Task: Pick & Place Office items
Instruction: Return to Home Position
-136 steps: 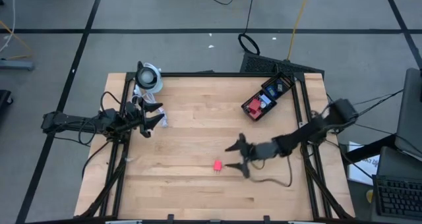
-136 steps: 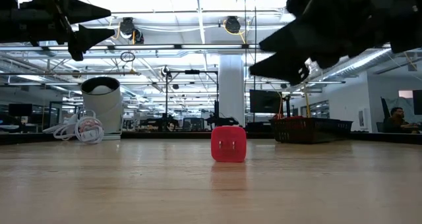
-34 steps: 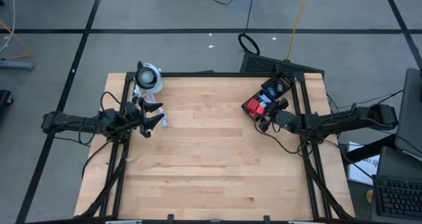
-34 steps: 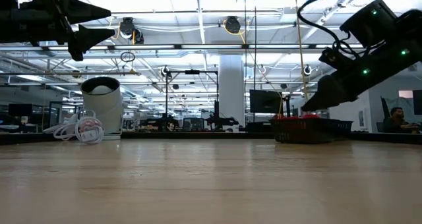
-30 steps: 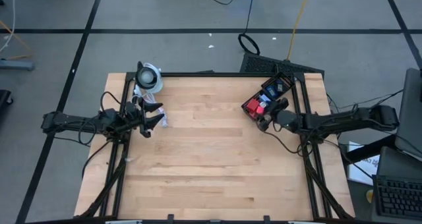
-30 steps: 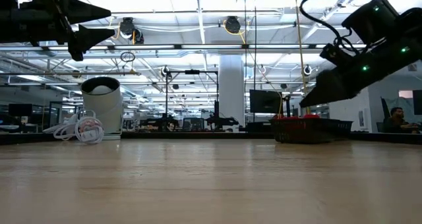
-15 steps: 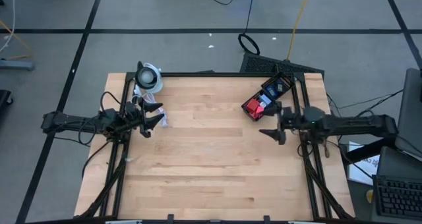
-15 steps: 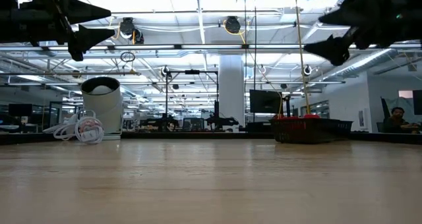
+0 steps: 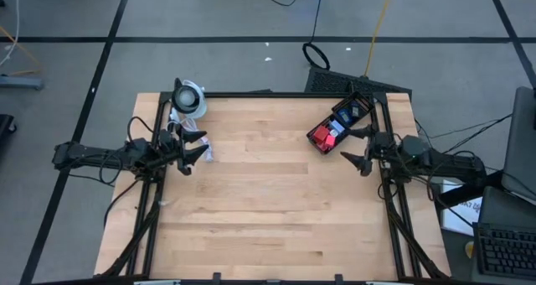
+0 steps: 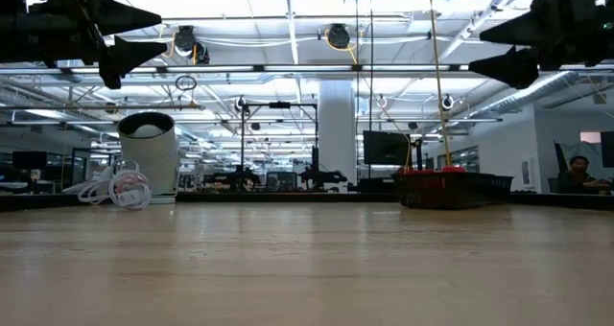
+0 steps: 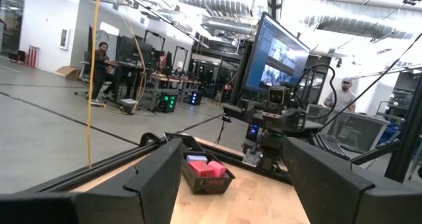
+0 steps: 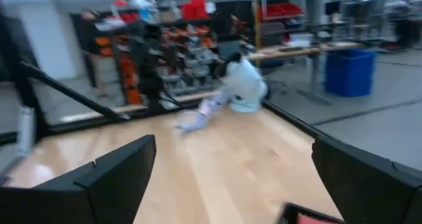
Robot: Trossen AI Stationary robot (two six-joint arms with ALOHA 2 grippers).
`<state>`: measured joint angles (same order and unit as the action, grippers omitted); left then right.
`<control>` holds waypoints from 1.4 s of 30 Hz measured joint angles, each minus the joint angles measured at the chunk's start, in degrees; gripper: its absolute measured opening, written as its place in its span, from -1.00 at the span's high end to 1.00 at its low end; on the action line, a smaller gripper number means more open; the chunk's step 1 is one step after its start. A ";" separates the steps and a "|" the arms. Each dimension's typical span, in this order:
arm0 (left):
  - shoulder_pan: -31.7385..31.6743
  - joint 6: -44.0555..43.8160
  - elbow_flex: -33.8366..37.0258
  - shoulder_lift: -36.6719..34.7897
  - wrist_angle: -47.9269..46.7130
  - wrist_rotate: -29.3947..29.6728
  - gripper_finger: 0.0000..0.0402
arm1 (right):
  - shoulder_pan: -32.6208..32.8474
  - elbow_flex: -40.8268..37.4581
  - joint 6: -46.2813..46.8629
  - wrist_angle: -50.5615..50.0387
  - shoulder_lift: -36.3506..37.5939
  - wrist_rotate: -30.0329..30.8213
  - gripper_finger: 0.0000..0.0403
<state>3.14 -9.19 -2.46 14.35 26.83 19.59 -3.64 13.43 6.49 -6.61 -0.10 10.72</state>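
Note:
The office items lie in a dark mesh basket (image 9: pixel 339 124) at the table's far right; red, pink, blue and black blocks (image 9: pixel 325 137) show in it. The left wrist view also shows the basket (image 11: pixel 207 177) with a red block (image 11: pixel 212 169) on top. My right gripper (image 9: pixel 353 146) hovers open just right of the basket, level, high above the table (image 10: pixel 508 46). My left gripper (image 9: pixel 202 148) waits open over the table's left side (image 10: pixel 134 34). Neither holds anything.
A round white-and-black device (image 9: pixel 188 98) stands at the far left corner, with a white coiled cable (image 10: pixel 117 188) beside it; both also show in the right wrist view (image 12: pixel 242 87). Bare wooden tabletop (image 9: pixel 268 201) fills the middle and near side. People are in the room beyond.
My right gripper has risen from above the basket, tipped up from pointing down to level, and drawn back toward the table's right edge. Its fingers stand wider apart than before. My left arm has kept still.

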 joint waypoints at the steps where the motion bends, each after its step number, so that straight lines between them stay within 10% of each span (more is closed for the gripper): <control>1: 0.00 0.00 0.00 0.00 0.00 -0.02 -0.33 | 0.00 -0.06 -0.16 -0.37 -0.08 1.00 -0.95; 31: 0.00 1.51 0.00 0.00 -0.21 -0.02 -0.33 | 0.00 -10.05 -2.26 10.51 -0.13 2.62 -0.95; 42: 0.00 2.93 0.00 -0.30 -15.43 -5.07 -0.33 | 0.00 -10.14 -2.50 10.37 -0.15 2.65 -0.95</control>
<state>3.14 -6.26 -2.46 14.05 11.40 14.53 -3.64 3.29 4.00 3.76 -0.25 13.37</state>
